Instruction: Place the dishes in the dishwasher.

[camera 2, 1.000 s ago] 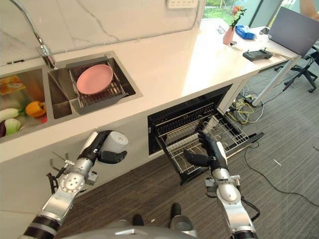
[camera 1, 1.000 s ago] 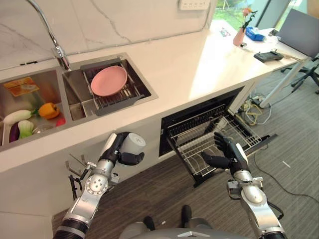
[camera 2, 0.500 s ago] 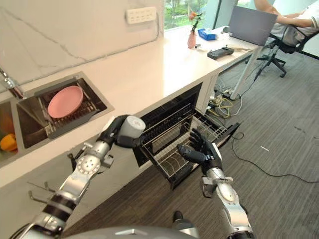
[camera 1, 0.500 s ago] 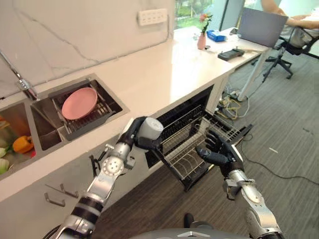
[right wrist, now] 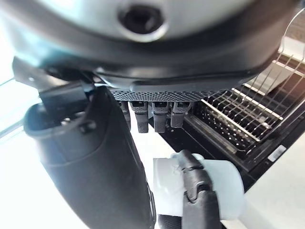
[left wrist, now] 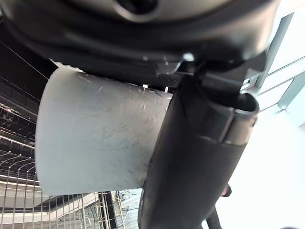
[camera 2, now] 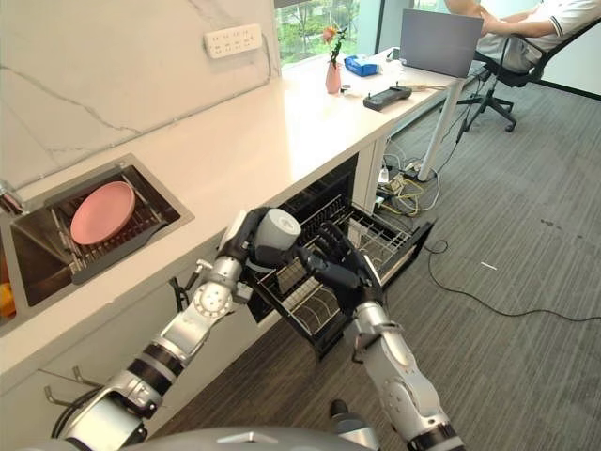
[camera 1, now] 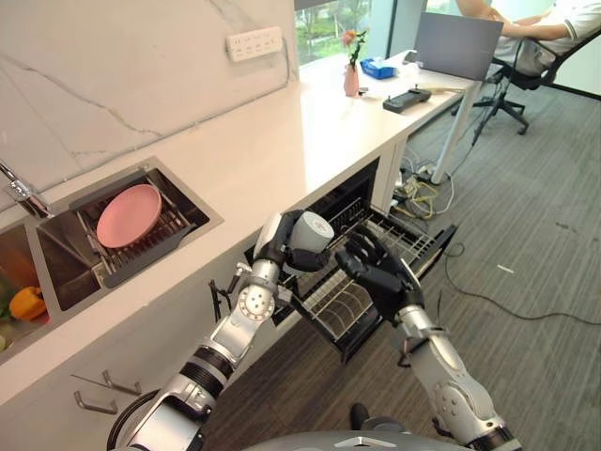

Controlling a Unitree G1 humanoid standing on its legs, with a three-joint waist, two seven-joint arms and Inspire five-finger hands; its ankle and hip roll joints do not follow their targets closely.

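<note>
Fingers around white cup

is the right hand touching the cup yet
Not yet. In the left eye view the open right hand sits right beside the cup that the left hand grips, but no view shows contact.

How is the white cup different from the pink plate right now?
The plain white cup is tall and round-sided, held upside down in the robot's left hand above the pulled-out wire dishwasher rack. The round pink plate is flat and wide, resting untouched on the metal rack in the sink. Both are dishes not yet loaded.
</note>
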